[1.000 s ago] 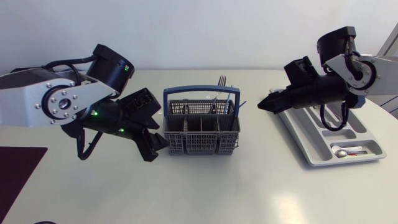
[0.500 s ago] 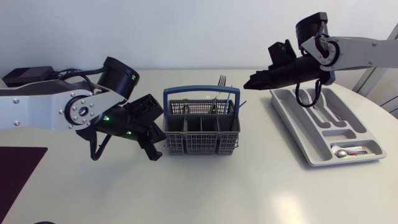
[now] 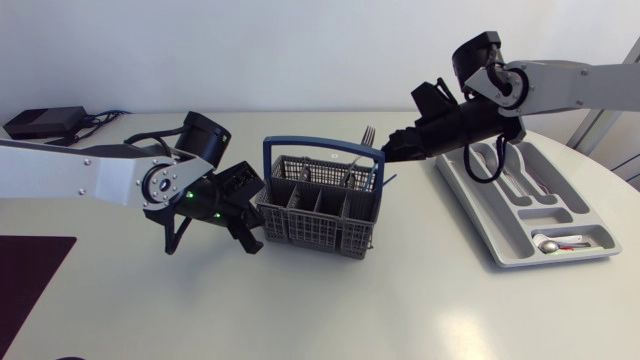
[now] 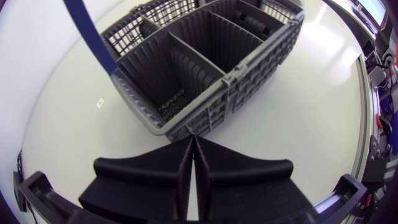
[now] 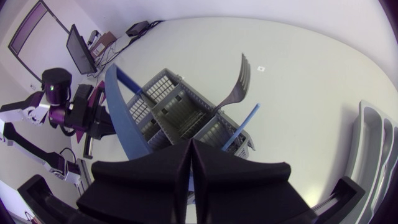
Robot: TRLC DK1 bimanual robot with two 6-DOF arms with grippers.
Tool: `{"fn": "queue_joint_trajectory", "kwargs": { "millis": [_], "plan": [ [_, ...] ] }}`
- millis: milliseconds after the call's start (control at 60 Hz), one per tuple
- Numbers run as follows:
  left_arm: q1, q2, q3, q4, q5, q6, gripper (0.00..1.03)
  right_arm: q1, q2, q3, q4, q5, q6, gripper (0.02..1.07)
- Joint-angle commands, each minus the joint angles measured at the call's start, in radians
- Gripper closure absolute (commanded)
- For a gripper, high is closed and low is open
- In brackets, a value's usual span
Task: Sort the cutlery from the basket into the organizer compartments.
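Fork (image 3: 368,134) stands tines-up at the rear of the basket (image 3: 318,212). The right claw (image 3: 392,146), pressed together, hangs just beside it. Advise spreading, pinching below the tines and lifting straight. The left claw (image 3: 251,240), pressed together, sits at the basket's corner.

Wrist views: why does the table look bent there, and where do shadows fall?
Left wrist view: the fisheye lens bows the table edge and swells the basket ahead of the shut left end effector. Right wrist view: same bowing, around the fork. Head view: lines look straight; a soft shadow lies under the basket.
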Motion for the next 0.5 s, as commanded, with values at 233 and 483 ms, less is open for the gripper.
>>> {"fn": "queue_joint_trajectory", "kwargs": {
  "millis": [233, 483],
  "plan": [
    [0.058, 0.022, 0.04, 0.03, 0.006, 0.023, 1.0, -0.033, -0.223, -0.17, -0.029, -0.002, -0.017, 1.02],
    [0.064, 0.022, 0.033, 0.03, 0.006, 0.021, 1.0, -0.224, -0.239, -0.307, 0.063, -0.009, -0.074, 1.02]
  ]
}}
